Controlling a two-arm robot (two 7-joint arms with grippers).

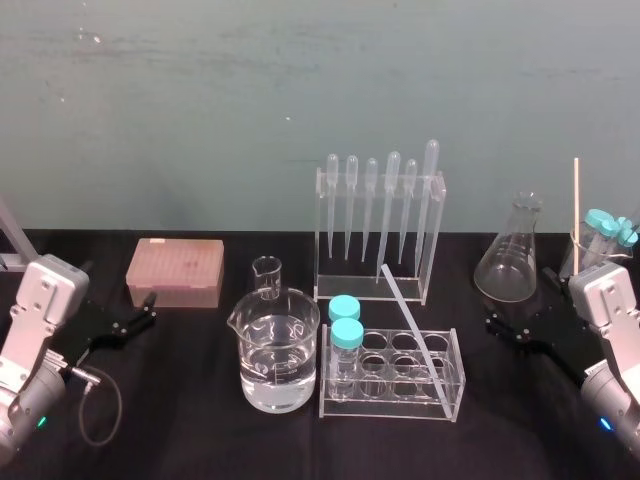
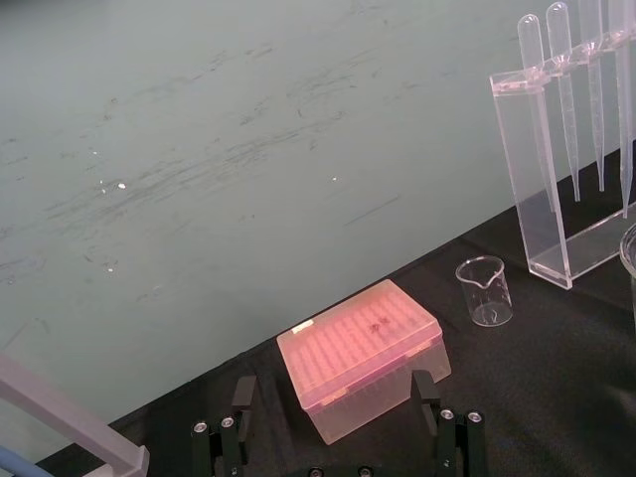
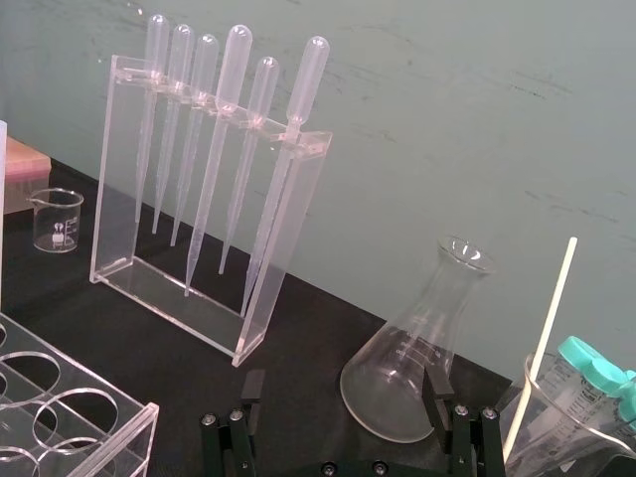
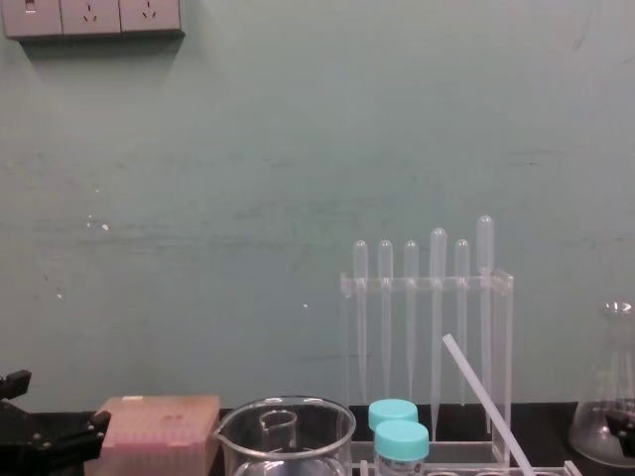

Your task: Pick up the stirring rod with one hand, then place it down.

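Head view puts the stirring rod (image 1: 412, 322) just off centre on the black surface (image 1: 180, 420). It is tilted across the clear test tube rack (image 1: 392, 372), with its low end down at the rack's 5 o'clock side. Its high end rises toward 11 o'clock in front of the pipette stand (image 1: 380, 230). In the chest view the stirring rod (image 4: 486, 402) slants the same way, climbing before the stand's hanging pipettes.

My left end effector (image 1: 140, 312) rests at 9 o'clock of the scene, low over the surface, fingers spread wide and holding nothing. In the left wrist view it (image 2: 334, 397) faces the pink tip box (image 2: 363, 353), with a small beaker (image 2: 485, 290) beyond.

My right end effector (image 1: 520, 300) sits at 3 o'clock — also open, also empty. From its wrist camera the spread fingers frame the conical flask (image 3: 422, 358). Beside the flask a thin pale stick (image 3: 542, 348) stands in a beaker with teal-capped tubes (image 3: 596, 368).

Both end effectors are well apart from the rod. At the rack's 9 o'clock stands a large beaker of water (image 1: 278, 350) — two teal-capped tubes (image 1: 346, 320) occupy the rack's near-left wells.
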